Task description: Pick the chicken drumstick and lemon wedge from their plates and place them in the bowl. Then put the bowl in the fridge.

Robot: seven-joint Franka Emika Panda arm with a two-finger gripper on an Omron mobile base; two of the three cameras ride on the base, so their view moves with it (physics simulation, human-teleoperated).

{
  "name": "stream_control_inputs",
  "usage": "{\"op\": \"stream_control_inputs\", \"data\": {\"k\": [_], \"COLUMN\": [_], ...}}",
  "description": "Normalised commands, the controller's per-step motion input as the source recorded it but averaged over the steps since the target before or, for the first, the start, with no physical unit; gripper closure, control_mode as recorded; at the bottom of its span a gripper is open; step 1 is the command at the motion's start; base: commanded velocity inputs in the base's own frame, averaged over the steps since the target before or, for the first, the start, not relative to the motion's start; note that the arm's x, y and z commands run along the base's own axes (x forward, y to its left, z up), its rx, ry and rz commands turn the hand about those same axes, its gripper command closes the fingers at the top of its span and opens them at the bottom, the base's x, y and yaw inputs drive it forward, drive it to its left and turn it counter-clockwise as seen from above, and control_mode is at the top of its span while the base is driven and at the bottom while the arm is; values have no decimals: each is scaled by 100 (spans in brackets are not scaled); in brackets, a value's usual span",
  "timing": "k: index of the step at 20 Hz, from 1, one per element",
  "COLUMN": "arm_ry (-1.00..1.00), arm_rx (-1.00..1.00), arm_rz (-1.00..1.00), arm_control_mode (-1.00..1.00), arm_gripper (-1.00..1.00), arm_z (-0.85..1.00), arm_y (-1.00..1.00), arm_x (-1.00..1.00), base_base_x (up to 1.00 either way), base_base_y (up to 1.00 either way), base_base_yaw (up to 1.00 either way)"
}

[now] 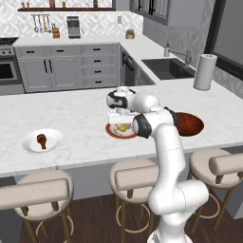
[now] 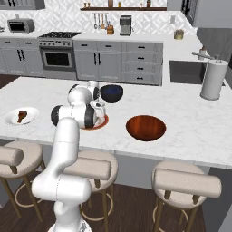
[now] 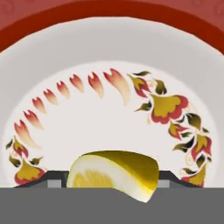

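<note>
The lemon wedge (image 3: pixel 114 173) lies on the red-rimmed plate (image 3: pixel 109 17) at its centre, between the claw's (image 3: pixel 113 183) fingers; whether they pinch it, I cannot tell. Light, soft, slippery: grip the flat flanks.

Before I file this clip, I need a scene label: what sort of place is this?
A rendered home kitchen. A white marble island counter with padded bar stools faces grey cabinets holding a built-in steel oven, and a dark sink with a faucet sits to one side.

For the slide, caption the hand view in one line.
Gripper low over the red-rimmed plate, its dark fingers flanking the lemon wedge on the floral centre.
</note>
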Motion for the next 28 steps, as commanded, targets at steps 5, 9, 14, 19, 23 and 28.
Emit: {"op": "stream_control_inputs", "data": {"k": [5,9,14,19,23,28], "arm_ry": [0,0,-1,-2,-5,-1], "arm_rx": [0,2,4,0,0,-1], "arm_rz": [-6,-11,-25,-13,-9,-9], "arm_control_mode": [-100,-100,-100,-100,-100,-100], "arm_gripper": [100,100,100,100,100,100], "arm_z": [-41,7,68,74,59,70], "arm_y": [0,-4,-18,-20,-37,-52], "arm_x": [-31,-40,-97,-100,-100,-91], "base_base_x": [0,0,0,0,0,0], "base_base_y": [0,0,0,0,0,0], "base_base_yaw": [0,0,0,0,0,0]}}
